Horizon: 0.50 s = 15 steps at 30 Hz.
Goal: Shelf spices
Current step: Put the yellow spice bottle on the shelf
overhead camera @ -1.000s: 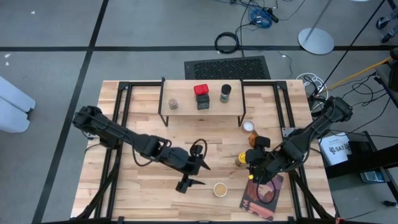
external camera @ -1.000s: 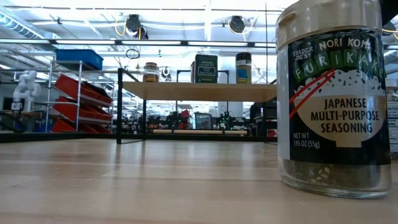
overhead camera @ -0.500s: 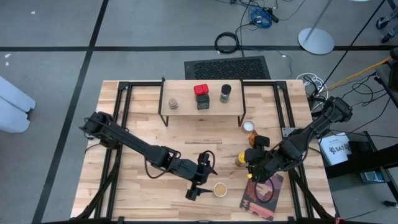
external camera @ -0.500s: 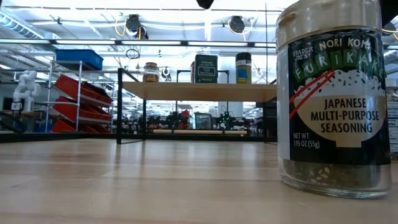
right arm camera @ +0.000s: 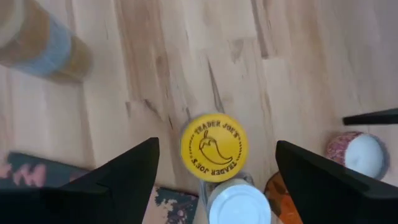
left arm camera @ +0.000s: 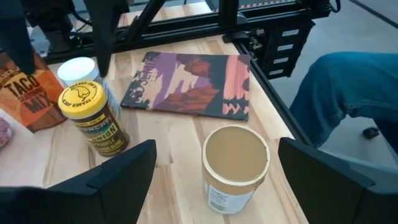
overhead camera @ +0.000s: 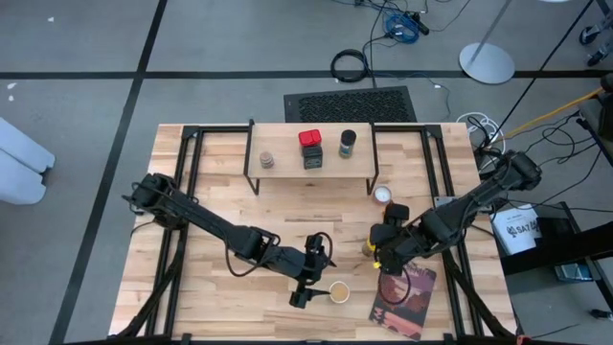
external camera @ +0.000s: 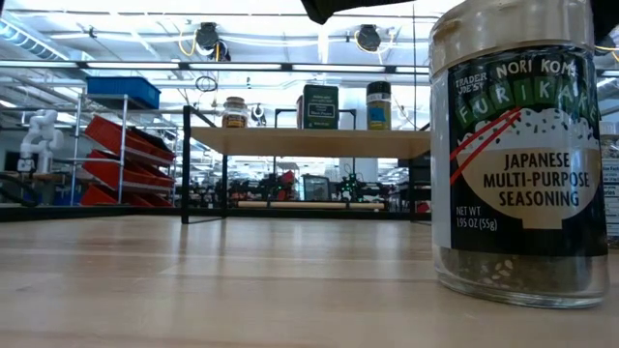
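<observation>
Both jaws stand open: left gripper (overhead camera: 311,287) flanks the tan-lidded jar (overhead camera: 339,290) at lower centre, right gripper (overhead camera: 379,251) hangs over the yellow-lidded jar (right arm camera: 214,147). 3 spices sit on the shelf (overhead camera: 308,169), upper centre.

A flat book (overhead camera: 403,300) with a purple and red picture cover lies near the front edge of the big wooden table (overhead camera: 211,240). On the grey floor behind the table sit a black mat (overhead camera: 351,103) and a coil of black cable (overhead camera: 349,65). A person's knee in blue jeans (left arm camera: 348,87) shows just past the table's edge.
</observation>
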{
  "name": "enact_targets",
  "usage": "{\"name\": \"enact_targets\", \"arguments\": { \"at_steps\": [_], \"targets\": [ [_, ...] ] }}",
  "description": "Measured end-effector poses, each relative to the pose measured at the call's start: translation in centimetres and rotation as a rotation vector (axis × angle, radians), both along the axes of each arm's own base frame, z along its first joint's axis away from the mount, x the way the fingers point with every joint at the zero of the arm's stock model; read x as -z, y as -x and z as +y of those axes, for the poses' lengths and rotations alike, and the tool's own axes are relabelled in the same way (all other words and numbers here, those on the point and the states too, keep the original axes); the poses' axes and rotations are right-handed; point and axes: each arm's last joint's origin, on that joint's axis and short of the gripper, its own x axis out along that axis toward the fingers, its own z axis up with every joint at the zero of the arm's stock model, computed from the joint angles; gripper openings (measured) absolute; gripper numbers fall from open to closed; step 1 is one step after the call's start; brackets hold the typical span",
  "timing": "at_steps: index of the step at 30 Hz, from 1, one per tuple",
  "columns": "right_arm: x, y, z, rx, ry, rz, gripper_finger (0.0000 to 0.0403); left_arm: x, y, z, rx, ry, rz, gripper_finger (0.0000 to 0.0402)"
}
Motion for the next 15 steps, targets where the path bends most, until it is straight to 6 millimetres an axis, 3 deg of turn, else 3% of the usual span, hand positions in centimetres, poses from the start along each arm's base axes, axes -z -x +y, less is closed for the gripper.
{"name": "enact_targets", "arguments": {
  "at_steps": [4,15],
  "targets": [
    [1.6,-0.3,-0.2,-0.006,0.018,0.052,0.0311,0.0,0.0,0.1,-0.023,-0.015,-0.006,0.0348],
    [2.8,-1.7,-1.5,0.007,-0.04,0.132,0.0311,-0.1,-0.6,1.8,-0.119,-0.064,-0.015,0.0348]
  ]
}}
